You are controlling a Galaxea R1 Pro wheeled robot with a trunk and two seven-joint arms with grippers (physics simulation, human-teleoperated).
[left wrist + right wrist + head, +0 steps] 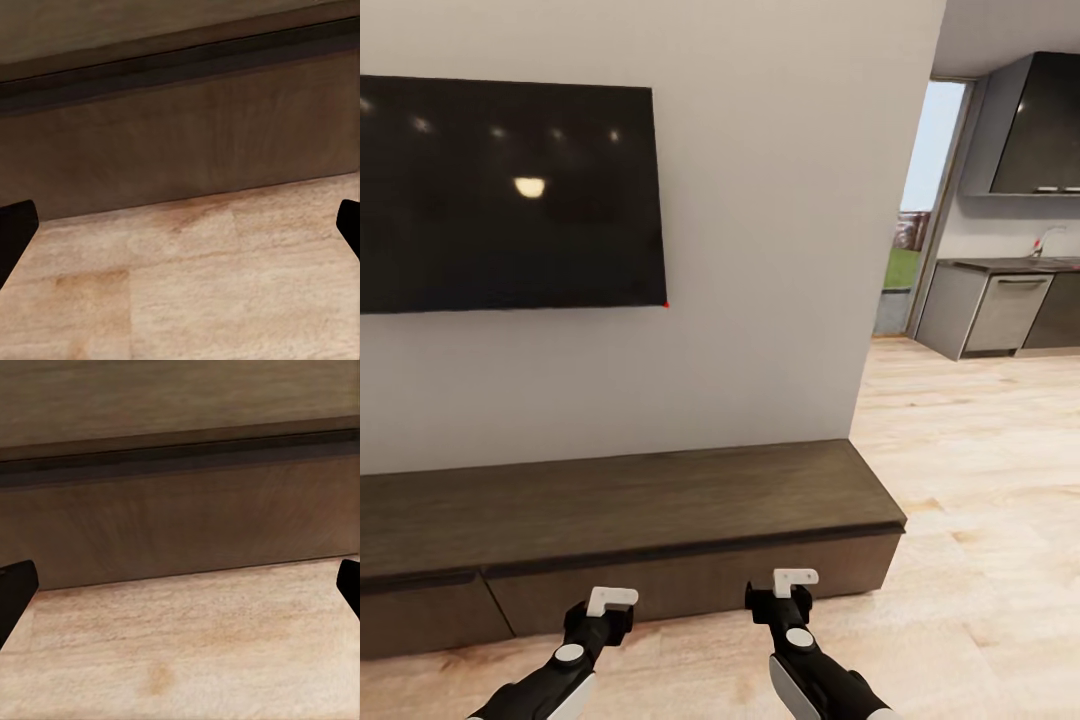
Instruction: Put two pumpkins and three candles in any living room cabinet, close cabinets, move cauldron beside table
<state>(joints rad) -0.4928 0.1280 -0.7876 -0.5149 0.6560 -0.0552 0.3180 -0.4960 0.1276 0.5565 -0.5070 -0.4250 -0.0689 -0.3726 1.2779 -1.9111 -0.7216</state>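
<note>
Cabinet [660,500] drawers sit shut before me, both my left pincer [605,612] and right pincer [788,590] spread empty, so handleless fronts may resist my pull.

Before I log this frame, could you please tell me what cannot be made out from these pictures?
- Cabinet: head view's left edge cuts it off, so its full length is unknown; closed drawer fronts hide the insides.
- TV: cut off by the head view's left edge.
- Kitchen counter: far off and cut by the right edge; items on it too small to tell.
- Left gripper and right gripper: wrist views catch just the fingertips at the side edges.
</note>
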